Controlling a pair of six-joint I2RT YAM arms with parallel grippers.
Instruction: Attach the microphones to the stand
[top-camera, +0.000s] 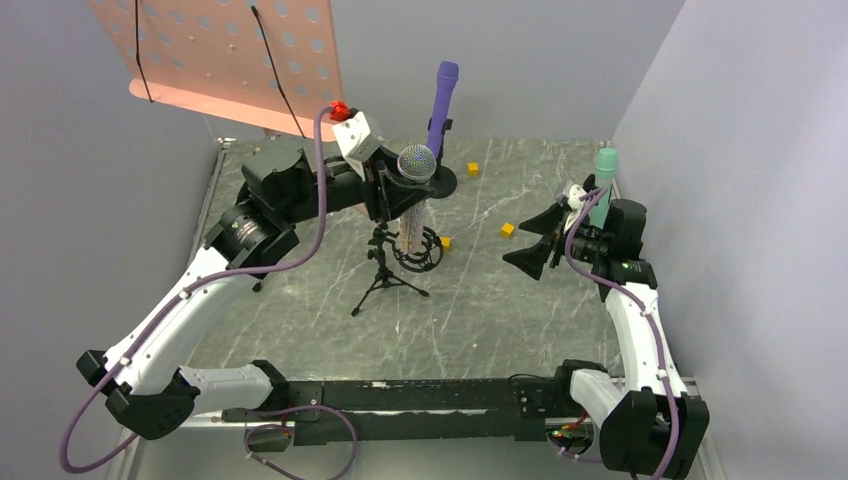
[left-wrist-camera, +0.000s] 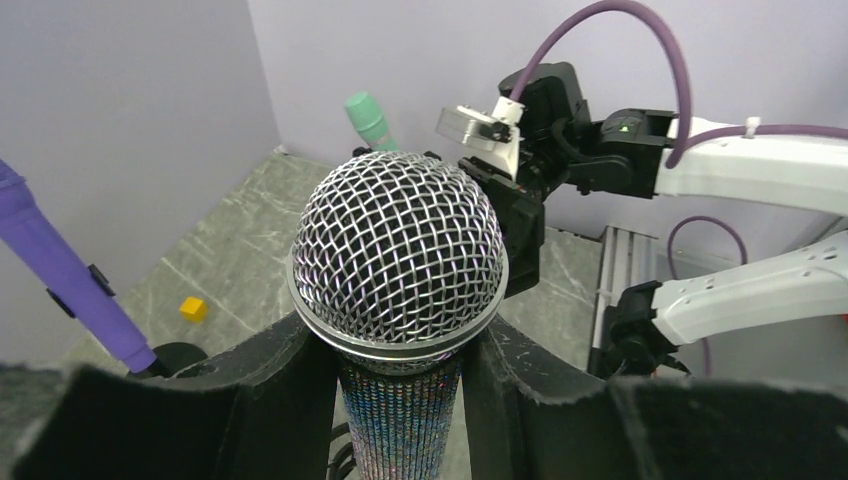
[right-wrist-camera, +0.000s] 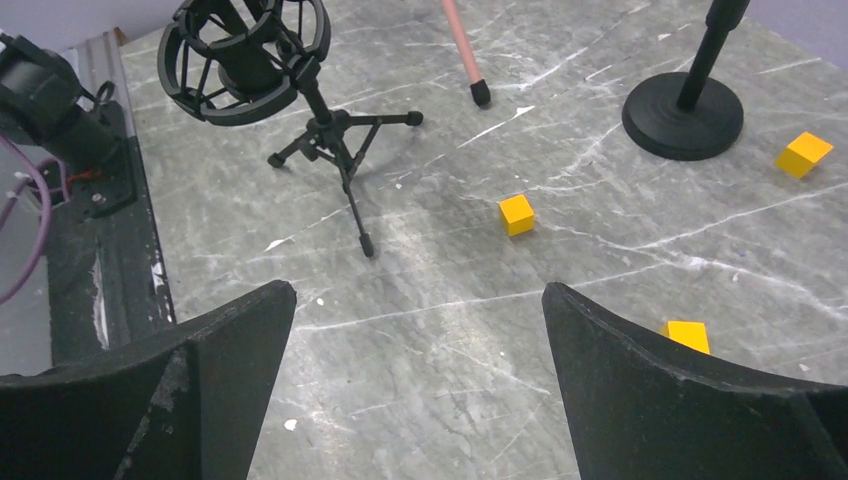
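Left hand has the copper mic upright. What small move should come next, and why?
Probably ease the left hand straight down: it grips the copper mic upright over the tripod stand, whose ring shows no mic seated yet.

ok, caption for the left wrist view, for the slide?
Left fingers grip the glitter mic upright; purple mic at left, green mic and right arm behind.

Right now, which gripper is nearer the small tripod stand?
Left. The left gripper is just above the tripod stand, shut on the copper microphone; the right gripper hangs open farther off to the right.
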